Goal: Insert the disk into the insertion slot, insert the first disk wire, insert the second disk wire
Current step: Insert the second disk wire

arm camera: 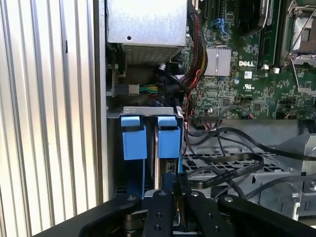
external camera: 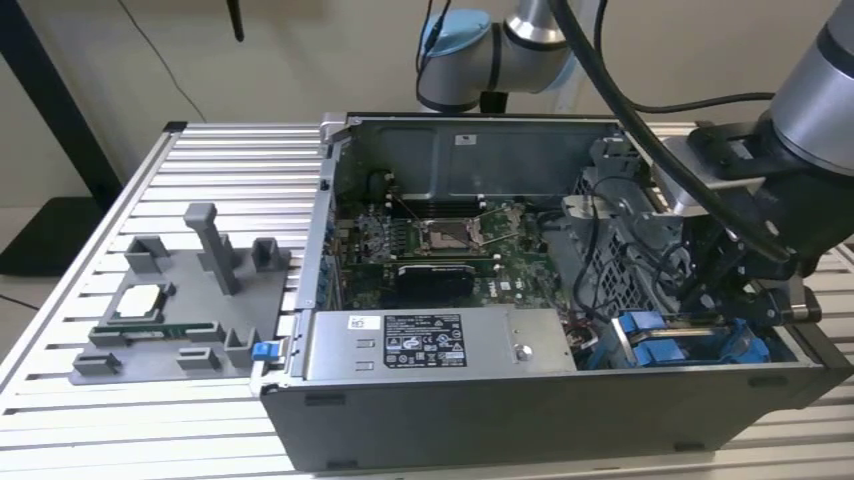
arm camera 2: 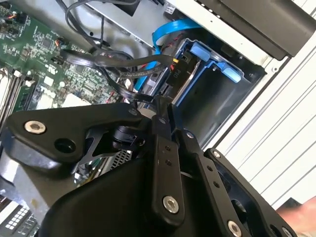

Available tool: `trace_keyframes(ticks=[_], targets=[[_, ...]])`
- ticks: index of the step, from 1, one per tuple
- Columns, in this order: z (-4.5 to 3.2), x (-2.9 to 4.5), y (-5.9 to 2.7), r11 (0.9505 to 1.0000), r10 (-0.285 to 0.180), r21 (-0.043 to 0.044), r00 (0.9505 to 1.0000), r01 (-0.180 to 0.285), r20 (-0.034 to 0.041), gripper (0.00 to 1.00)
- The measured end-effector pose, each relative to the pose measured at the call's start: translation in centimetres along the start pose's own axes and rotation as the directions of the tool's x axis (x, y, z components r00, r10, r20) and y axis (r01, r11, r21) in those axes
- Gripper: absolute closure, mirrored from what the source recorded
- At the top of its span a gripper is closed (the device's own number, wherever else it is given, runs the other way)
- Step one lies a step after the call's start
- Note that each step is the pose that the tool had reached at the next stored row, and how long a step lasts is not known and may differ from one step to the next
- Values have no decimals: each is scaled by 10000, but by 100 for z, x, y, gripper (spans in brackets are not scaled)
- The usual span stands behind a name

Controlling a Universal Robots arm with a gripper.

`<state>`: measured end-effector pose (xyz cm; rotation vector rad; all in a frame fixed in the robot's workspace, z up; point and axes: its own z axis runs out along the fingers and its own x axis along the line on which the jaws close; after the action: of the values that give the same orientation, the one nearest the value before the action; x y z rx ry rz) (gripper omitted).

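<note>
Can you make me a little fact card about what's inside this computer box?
place: open computer case on a slatted table
disk: in its blue carrier, standing in the insertion slot
gripper: down at the disk, beside black wires
also inside: green motherboard, grey power-supply box

The arm (external camera: 814, 110) is reaching in from the exterior view's right, its silver-grey upper segment sloping down to a black wrist block with cables running along it. The wrist is pointing downward, and the gripper (external camera: 761, 300) is hanging low at the exterior view's lower right. In both wrist views the gripper's (arm camera 2: 162, 106) black linkage is spreading wide at the base while the two fingers (arm camera: 165, 197) are lying pressed together, side by side, with barely a seam between them.
</note>
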<state>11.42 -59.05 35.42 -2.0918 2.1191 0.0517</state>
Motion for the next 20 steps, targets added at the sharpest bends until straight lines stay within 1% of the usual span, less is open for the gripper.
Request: trace_keyframes(ticks=[1, 3, 5, 7, 8, 14, 20], targets=[[2, 0, 0, 10000, -4, 8, 10000, 4, 0, 100], [12, 2, 3, 10000, -15, 79, 10000, 15, 2, 100], [23, 3, 3, 9998, -39, 194, 10000, 39, 5, 100], [33, 4, 4, 9994, -63, 345, 10000, 63, 8, 100], [34, 5, 3, 9993, -66, 366, 10000, 66, 7, 100], [50, 4, 5, 9993, -67, 378, 10000, 67, 9, 100], [79, 0, 8, 9993, -65, 379, 10000, 64, 27, 100]])
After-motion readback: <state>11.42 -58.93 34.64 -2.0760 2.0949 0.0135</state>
